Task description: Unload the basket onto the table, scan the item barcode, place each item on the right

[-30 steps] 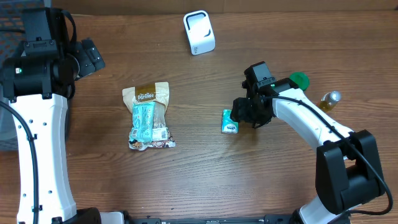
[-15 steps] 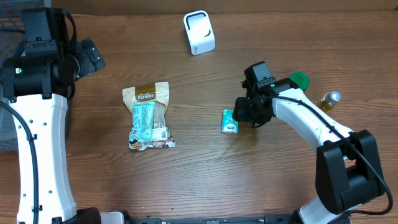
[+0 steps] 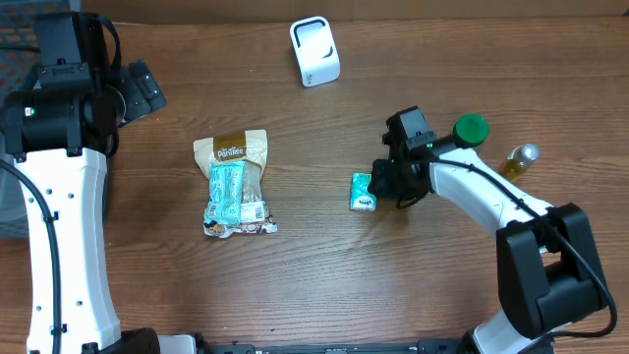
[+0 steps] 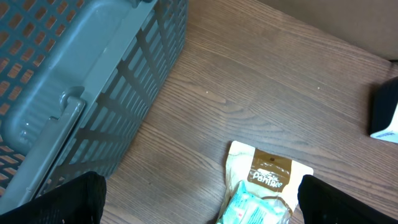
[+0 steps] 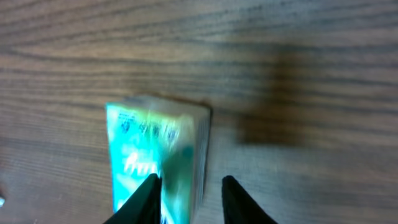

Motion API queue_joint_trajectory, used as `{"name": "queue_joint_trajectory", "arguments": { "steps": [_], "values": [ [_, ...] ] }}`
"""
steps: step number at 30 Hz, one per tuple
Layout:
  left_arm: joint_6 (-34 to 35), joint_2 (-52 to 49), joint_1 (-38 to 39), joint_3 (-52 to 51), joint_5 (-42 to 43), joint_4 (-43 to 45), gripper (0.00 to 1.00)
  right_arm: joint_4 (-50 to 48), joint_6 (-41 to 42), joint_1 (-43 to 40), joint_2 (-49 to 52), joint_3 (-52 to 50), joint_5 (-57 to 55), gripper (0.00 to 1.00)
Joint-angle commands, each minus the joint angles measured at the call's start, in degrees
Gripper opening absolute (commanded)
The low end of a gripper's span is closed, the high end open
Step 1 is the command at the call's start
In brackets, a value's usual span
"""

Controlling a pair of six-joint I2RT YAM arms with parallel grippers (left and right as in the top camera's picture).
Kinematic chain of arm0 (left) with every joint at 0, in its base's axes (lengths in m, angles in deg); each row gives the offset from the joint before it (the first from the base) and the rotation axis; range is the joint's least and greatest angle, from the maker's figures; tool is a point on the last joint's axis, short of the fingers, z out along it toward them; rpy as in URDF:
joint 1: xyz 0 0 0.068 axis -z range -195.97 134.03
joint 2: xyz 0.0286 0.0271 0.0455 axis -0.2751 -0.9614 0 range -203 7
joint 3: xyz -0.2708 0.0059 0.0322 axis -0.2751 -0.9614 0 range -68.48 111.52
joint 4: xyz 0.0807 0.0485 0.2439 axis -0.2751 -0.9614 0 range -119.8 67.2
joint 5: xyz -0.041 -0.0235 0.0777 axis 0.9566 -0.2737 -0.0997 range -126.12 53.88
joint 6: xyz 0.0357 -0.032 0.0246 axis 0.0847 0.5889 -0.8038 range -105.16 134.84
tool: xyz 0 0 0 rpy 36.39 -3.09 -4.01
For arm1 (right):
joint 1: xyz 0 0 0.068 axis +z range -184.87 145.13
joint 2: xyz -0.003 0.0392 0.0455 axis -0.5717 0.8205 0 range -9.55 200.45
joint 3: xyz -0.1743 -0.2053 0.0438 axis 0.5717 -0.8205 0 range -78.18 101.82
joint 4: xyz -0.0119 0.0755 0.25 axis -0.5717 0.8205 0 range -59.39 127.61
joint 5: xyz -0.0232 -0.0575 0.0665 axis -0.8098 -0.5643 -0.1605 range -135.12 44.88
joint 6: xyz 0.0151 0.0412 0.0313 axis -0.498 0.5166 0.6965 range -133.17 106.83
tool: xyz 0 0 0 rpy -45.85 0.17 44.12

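- Overhead: the right gripper (image 3: 379, 187) is at a small teal box (image 3: 364, 192) lying mid-tabletop (image 3: 314, 265), well apart from the white scanner (image 3: 314, 51) at the far edge.
- Right wrist, blurred: the fingers (image 5: 239, 199) are narrowly apart. One overlaps the box (image 5: 155, 149); bare wood separates the other from it.
- Left wrist only: the left gripper (image 4: 199, 186), spread wide, hangs near a slatted blue-grey basket (image 4: 81, 74), above a snack bag (image 4: 268, 174).
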Motion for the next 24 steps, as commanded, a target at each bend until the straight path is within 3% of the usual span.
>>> {"name": "queue_joint_trajectory", "arguments": {
  "steps": [1, 11, 16, 24],
  "values": [
    [0.2, -0.1, 0.0, 0.1, -0.8, 0.1, 0.99, -4.3, 0.5, -0.1, 0.1, -3.1, 0.3, 0.24],
    [0.2, -0.1, 0.0, 0.1, -0.8, 0.1, 1.0, -10.2, 0.7, -0.3, 0.0, -6.6, 0.3, 0.18],
    [0.2, -0.1, 0.0, 0.1, -0.8, 0.1, 1.0, -9.8, 0.6, -1.5, -4.0, -4.1, 4.9, 0.29],
    [0.2, -0.1, 0.0, 0.1, -0.8, 0.1, 1.0, -8.5, 0.7, -1.6, -4.8, -5.4, 5.1, 0.33]
  ]
}}
